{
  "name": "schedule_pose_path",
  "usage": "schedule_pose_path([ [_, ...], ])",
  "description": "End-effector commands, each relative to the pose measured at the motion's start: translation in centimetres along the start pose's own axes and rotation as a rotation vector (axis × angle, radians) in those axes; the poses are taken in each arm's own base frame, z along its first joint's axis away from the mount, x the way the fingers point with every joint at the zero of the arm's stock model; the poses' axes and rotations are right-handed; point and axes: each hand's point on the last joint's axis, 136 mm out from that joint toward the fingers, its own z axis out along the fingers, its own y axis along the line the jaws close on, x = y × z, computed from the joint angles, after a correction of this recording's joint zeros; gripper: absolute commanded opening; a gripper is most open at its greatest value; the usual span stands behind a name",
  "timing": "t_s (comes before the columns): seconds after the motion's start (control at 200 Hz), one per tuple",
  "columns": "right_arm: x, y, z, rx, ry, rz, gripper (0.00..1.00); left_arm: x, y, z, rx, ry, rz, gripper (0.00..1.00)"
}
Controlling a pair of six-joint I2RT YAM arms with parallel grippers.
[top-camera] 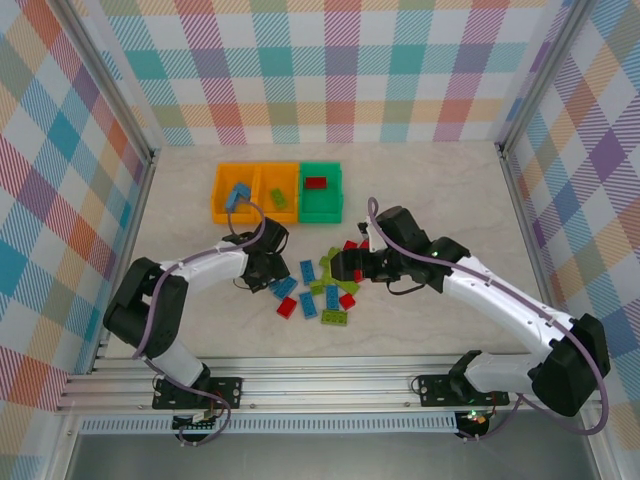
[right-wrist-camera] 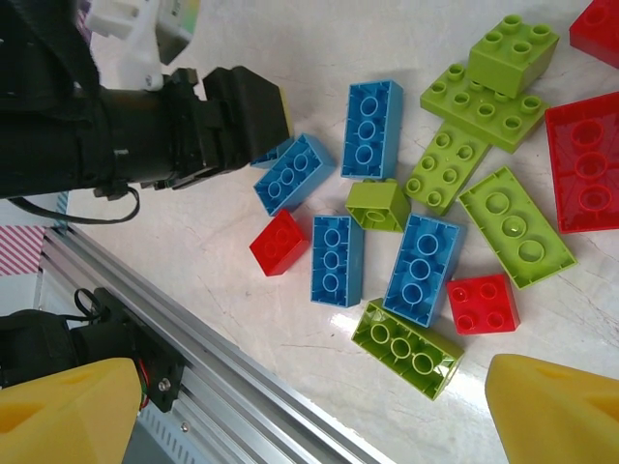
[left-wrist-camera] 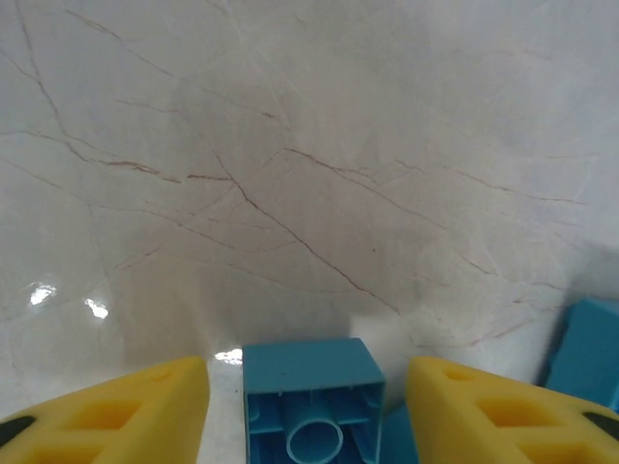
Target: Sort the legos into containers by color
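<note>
The containers stand at the back: two orange bins (top-camera: 216, 195) and a green bin (top-camera: 337, 190). They hold a blue lego (top-camera: 238, 193), a lime one (top-camera: 279, 197) and a red one (top-camera: 317, 183). Several red, blue and lime legos (top-camera: 320, 288) lie scattered mid-table. My left gripper (top-camera: 262, 276) is low at the pile's left edge. In the left wrist view its yellow fingers (left-wrist-camera: 145, 406) stand open on either side of a blue brick (left-wrist-camera: 311, 372), with a gap on each side. My right gripper (right-wrist-camera: 311, 387) hovers wide open over the pile, nothing between its fingers.
The aluminium front rail (right-wrist-camera: 222, 367) runs close to the near edge of the pile. Checked walls enclose the table on three sides. Bare marble surface (top-camera: 450, 190) lies to the right of the bins.
</note>
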Motion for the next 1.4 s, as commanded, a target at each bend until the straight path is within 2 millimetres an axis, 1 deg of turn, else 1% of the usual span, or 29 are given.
schedule_pose_path([
  [0.0,-0.6,0.3,-0.8,0.002,-0.025,-0.001,0.92,0.3,-0.3,0.1,-0.011,0.026,0.022,0.5],
  [0.09,-0.7,0.4,-0.8,-0.001,-0.03,0.002,0.92,0.5,0.1,0.2,-0.023,0.031,0.023,0.44],
  [0.17,-0.8,0.5,-0.8,-0.002,-0.033,0.003,0.93,0.3,0.1,-0.2,-0.025,0.016,0.025,0.34],
  [0.22,-0.9,0.6,-0.9,-0.002,-0.033,0.003,0.93,-0.3,0.1,-1.1,-0.028,-0.011,0.028,0.29],
  [0.28,-0.9,0.6,-0.9,-0.003,-0.034,0.005,0.93,-1.8,-0.1,-2.8,-0.029,-0.076,0.043,0.27],
  [0.365,-0.9,0.7,-1.0,-0.006,-0.035,0.004,0.93,-5.5,0.2,-6.2,-0.057,-0.226,0.049,0.25],
  [0.44,-0.9,0.7,-1.1,-0.008,-0.04,0.003,0.93,-9.7,0.5,-9.0,-0.056,-0.35,0.011,0.25],
  [0.505,-1.0,0.7,-1.0,-0.007,-0.043,0.006,0.93,-13.3,0.8,-10.5,-0.042,-0.418,-0.037,0.25],
  [0.57,-1.0,0.7,-1.1,-0.007,-0.044,0.01,0.93,-16.7,1.1,-11.3,-0.037,-0.463,-0.084,0.25],
  [0.64,-0.9,0.7,-1.1,-0.008,-0.043,0.011,0.93,-20.0,1.1,-11.4,-0.036,-0.496,-0.12,0.26],
  [0.695,-0.9,0.6,-1.2,-0.009,-0.048,0.016,0.93,-22.2,1.0,-10.7,-0.038,-0.496,-0.145,0.26],
  [0.755,-0.9,0.7,-1.3,-0.012,-0.051,0.016,0.93,-24.3,0.6,-9.5,-0.024,-0.483,-0.163,0.26],
  [0.775,-0.9,0.7,-1.4,-0.013,-0.051,0.016,0.93,-24.8,0.6,-8.9,-0.025,-0.473,-0.166,0.27],
  [0.8,-0.9,0.8,-1.5,-0.014,-0.053,0.016,0.93,-25.5,0.1,-8.6,-0.01,-0.464,-0.166,0.27],
  [0.86,-0.8,0.7,-1.7,-0.01,-0.054,0.013,0.93,-26.9,-0.7,-7.1,0.0,-0.442,-0.152,0.3],
  [0.925,-0.7,0.5,-1.9,0.001,-0.056,0.011,0.93,-28.0,-1.3,-5.6,-0.001,-0.423,-0.137,0.36],
  [0.97,-0.7,0.3,-2.0,0.012,-0.059,0.011,0.93,-28.4,-1.2,-4.8,-0.026,-0.405,-0.139,0.39],
  [1.025,-0.6,0.1,-2.2,0.024,-0.063,0.012,0.93,-28.8,-1.0,-4.2,-0.048,-0.394,-0.142,0.4],
  [1.09,-0.6,-0.6,-2.3,0.057,-0.079,0.03,0.93,-29.0,-0.7,-4.2,-0.055,-0.396,-0.149,0.44],
  [1.175,-0.6,-1.9,-2.5,0.113,-0.106,0.068,0.93,-29.0,-0.3,-5.5,-0.057,-0.416,-0.151,0.52],
  [1.28,-0.4,-3.3,-2.2,0.167,-0.123,0.097,0.93,-28.2,0.4,-7.5,-0.054,-0.436,-0.151,0.63],
  [1.345,-0.4,-4.2,-1.9,0.207,-0.124,0.116,0.93,-27.3,0.6,-9.1,-0.036,-0.437,-0.15,0.64],
  [1.395,-0.4,-5.7,-1.8,0.285,-0.13,0.151,0.94,-26.3,0.5,-10.7,0.004,-0.438,-0.152,0.63],
])
